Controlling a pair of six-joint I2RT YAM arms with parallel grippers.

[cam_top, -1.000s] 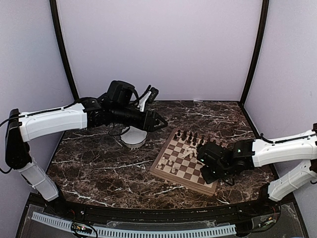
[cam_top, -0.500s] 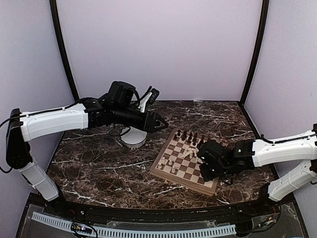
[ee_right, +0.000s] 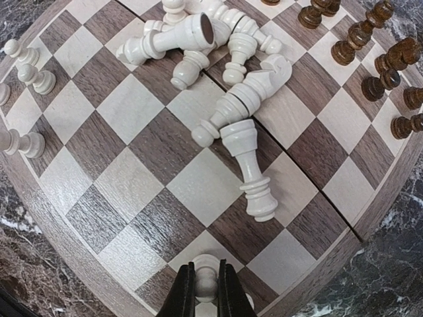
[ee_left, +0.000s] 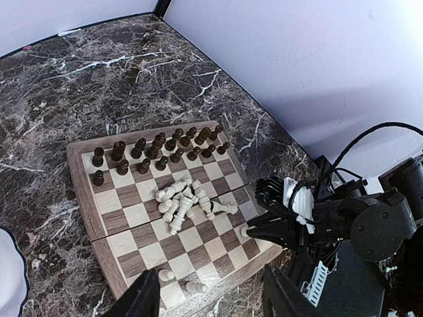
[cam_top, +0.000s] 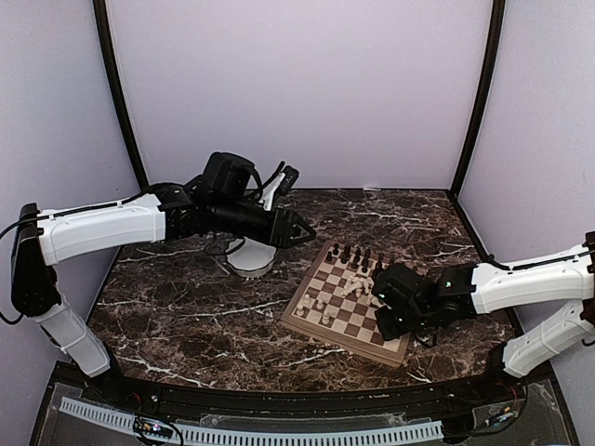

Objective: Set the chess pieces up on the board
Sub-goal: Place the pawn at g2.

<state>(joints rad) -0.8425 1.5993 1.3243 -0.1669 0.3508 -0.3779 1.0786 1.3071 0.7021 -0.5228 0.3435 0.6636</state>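
Two arms work over a dark marbled table (cam_top: pixel 186 307), and the board (cam_top: pixel 339 327) lies right of centre on it, turned at an angle to you. Your right gripper (ee_right: pixel 206 281) is low over the board's edge row near a corner. Its jaws are clenched on a single pale piece (ee_right: pixel 206 264), which stands upright between them; you cannot tell whether its base touches the wood. Just beyond it, a heap of pale pieces (ee_right: pixel 218 53) lies toppled across the board's middle squares, many touching one another, with one long piece at the heap's near end pointing towards the gripper. The dark pieces (ee_left: pixel 158 148) stand upright in two rows along the far edge of the board. A few pale pawns (ee_right: pixel 30 72) stand along the opposite edge. Your left gripper (ee_left: pixel 211 300) hangs raised above the table, well apart from the board, its jaws released with nothing between them. A white bowl (cam_top: pixel 251 262) sits on the table beneath that arm, apart from the board.
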